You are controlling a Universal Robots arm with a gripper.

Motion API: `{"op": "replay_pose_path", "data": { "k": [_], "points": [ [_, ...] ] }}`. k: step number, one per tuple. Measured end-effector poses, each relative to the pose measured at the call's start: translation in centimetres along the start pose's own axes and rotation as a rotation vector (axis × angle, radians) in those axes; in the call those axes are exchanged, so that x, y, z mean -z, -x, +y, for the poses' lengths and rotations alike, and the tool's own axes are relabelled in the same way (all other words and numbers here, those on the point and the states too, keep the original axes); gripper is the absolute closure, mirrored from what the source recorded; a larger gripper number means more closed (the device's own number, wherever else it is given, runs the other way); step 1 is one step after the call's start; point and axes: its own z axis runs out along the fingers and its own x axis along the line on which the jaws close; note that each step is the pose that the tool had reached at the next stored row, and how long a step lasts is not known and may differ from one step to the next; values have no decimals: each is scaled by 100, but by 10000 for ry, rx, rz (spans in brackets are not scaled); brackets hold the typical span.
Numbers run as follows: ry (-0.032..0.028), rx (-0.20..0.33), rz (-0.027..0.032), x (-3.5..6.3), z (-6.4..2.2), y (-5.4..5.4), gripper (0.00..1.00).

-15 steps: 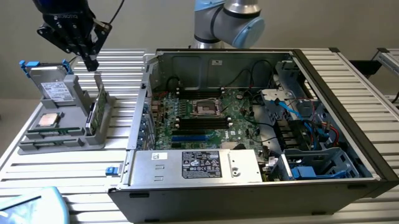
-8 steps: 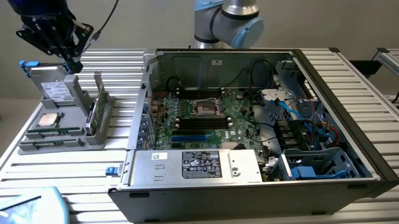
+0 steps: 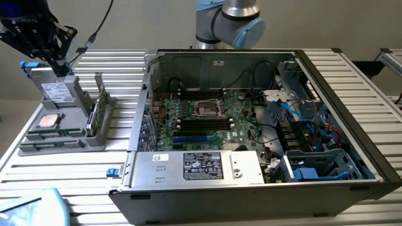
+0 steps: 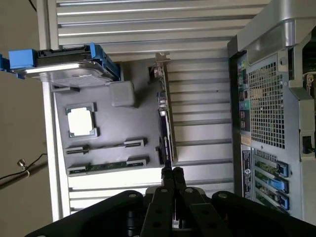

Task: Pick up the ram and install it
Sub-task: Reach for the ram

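The ram [image 4: 106,166] is a slim green stick lying in the front slot of a grey holder tray [image 4: 133,138] on the slatted table. In the exterior view my black gripper [image 3: 60,69] hangs at the far left, high above the tray's [image 3: 63,146] back end. The wrist view looks down past the gripper [image 4: 171,172], whose fingers are pressed together with nothing between them. The ram is well apart from the fingertips. The open computer case [image 3: 351,155] shows its motherboard [image 3: 242,113] with black memory slots [image 3: 202,123].
On the tray stand a hard drive [image 3: 58,89] with blue rails, a square silver processor [image 4: 81,121] and an upright expansion card [image 4: 166,128] beside the fingertips' line of sight. The case's rear panel [image 4: 269,98] lies close by. A power supply [image 3: 201,167] sits at the case's front.
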Motion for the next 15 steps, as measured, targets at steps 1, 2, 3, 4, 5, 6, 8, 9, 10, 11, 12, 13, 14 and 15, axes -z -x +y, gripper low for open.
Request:
{"op": "replay_pose_path", "data": {
  "k": [1, 2, 3, 4, 5, 6, 8, 9, 10, 11, 12, 13, 14, 15],
  "points": [
    [-6, 1, -1, 0, -10, -15, 90],
    [-10, 2, -1, 0, -20, -26, 90],
    [-16, 1, 3, 0, -29, -32, 90],
    [-19, 1, 7, -1, -39, -39, 90],
    [-22, 0, 11, -2, -50, -46, 90],
    [-25, -1, 15, -3, -57, -52, 90],
    [-49, -1, 19, -7, -67, -61, 90],
    [-70, 0, 18, -9, -70, -67, 90],
    [-95, 1, 19, -11, -73, -75, 90],
    [-123, 2, 16, -14, -77, -83, 90],
    [-149, 3, 18, -16, -80, -88, 90],
    [-176, 4, 25, -19, -83, -92, 90],
    [-201, 3, 31, -23, -85, -97, 90],
    [-236, 2, 44, -28, -86, -101, 90]
  ]
}}
